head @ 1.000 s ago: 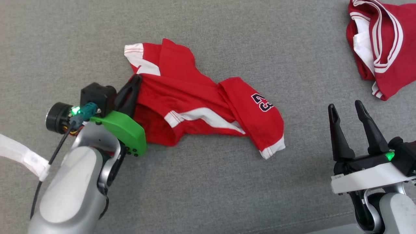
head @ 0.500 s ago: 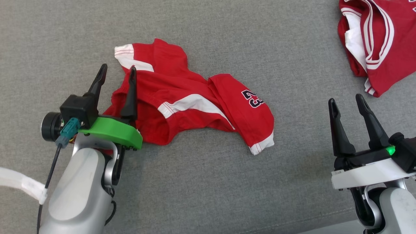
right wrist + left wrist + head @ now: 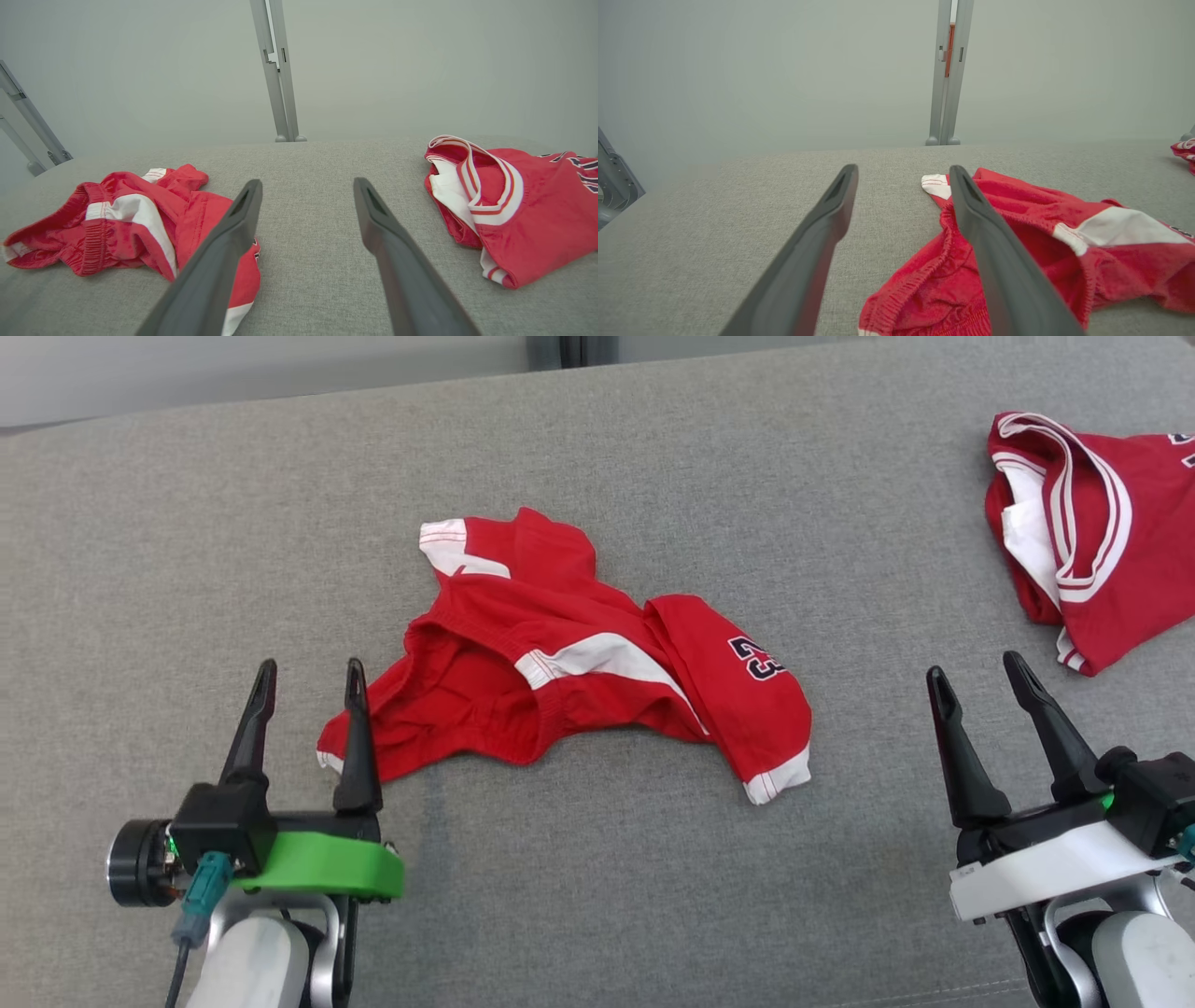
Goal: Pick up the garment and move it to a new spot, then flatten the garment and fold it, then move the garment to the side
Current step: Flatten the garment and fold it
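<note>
The garment point(image 3: 560, 616) is a pair of red shorts with white stripes and a dark number. It lies crumpled mid-surface, waistband gaping toward my left arm; it shows too in the left wrist view point(image 3: 1064, 261) and the right wrist view point(image 3: 117, 224). My left gripper point(image 3: 311, 665) point(image 3: 903, 169) stands open and empty at the lower left, its right finger beside the waistband's near corner. Off to the lower right, my right gripper point(image 3: 973, 665) point(image 3: 307, 182) is open and empty, well apart from the shorts.
A second red garment point(image 3: 1102, 532) point(image 3: 514, 210) with white trim lies bunched at the far right. Everything rests on a grey fabric surface point(image 3: 653, 896), whose far edge meets a pale wall with a metal post point(image 3: 948, 70).
My left gripper opened, let go of the waistband and drew back toward me; the shorts now lie free. The head camera tilted up, so the whole picture shifted. The right gripper rose a little.
</note>
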